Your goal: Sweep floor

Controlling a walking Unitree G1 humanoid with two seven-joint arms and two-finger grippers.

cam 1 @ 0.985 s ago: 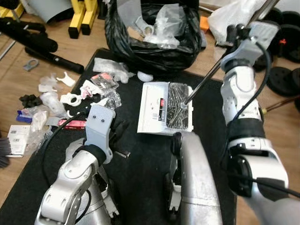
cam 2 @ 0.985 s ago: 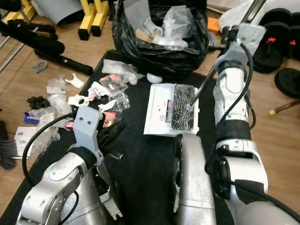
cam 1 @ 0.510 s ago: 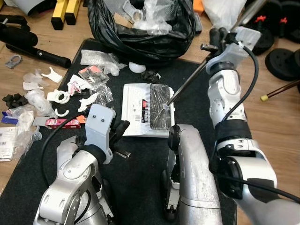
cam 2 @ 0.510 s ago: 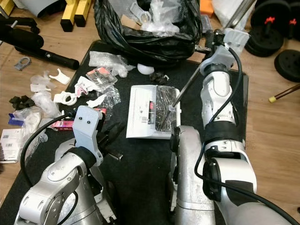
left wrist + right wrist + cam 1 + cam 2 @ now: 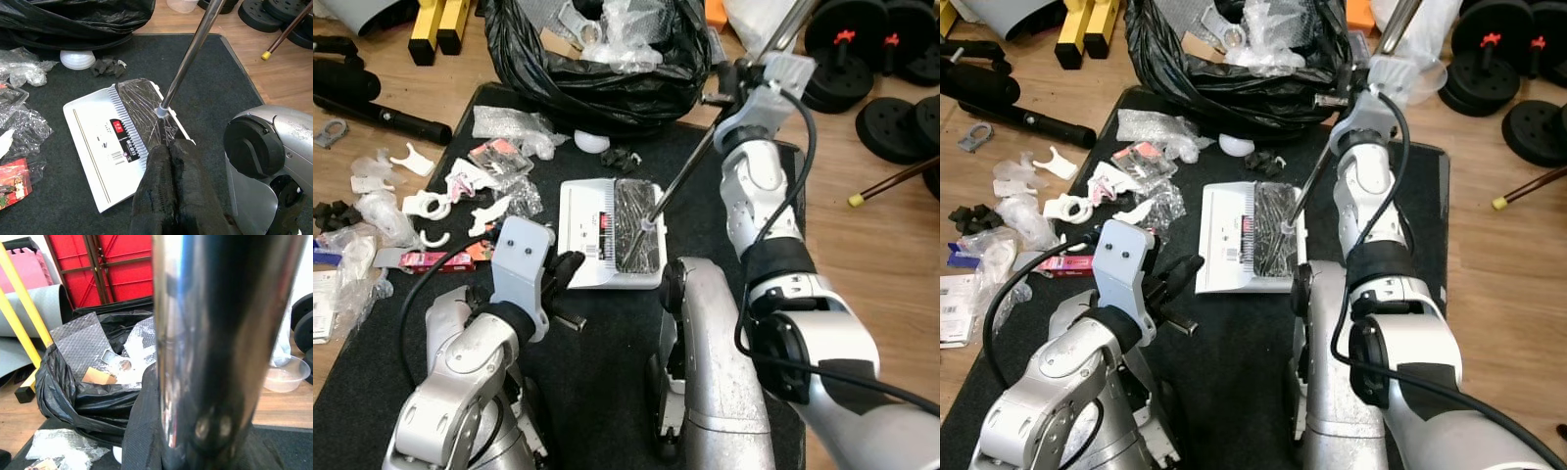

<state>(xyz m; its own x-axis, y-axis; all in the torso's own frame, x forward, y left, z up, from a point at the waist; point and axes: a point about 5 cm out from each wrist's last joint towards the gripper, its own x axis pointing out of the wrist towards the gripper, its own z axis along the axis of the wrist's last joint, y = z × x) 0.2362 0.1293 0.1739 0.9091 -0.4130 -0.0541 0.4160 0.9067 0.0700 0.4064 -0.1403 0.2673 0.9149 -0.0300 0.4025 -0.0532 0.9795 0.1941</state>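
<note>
A white dustpan (image 5: 592,230) lies on the black mat (image 5: 607,372), with a plastic-wrapped dark broom head (image 5: 636,227) resting in its right half. A shiny metal pole (image 5: 690,162) rises from that head up to the right. My right gripper (image 5: 744,78) is shut on the pole high up, beside the black rubbish bag (image 5: 597,69). In the right wrist view the pole (image 5: 220,333) stands very close. My left gripper (image 5: 563,269) is shut and holds nothing, its tips well above the dustpan. In the left wrist view its fingers (image 5: 168,166) hide part of the dustpan (image 5: 102,147) near edge.
Plastic wrappers and white clips (image 5: 421,206) litter the mat's left edge and the wood floor. A white ball (image 5: 591,142) and a small black scrap (image 5: 622,157) lie between bag and dustpan. Black weight plates (image 5: 891,108) and a yellow-tipped stick (image 5: 891,181) lie to the right.
The whole view has shifted, so the camera moved. The dustpan now lies closer to my left gripper. My right gripper still holds the pole, now more towards the middle.
</note>
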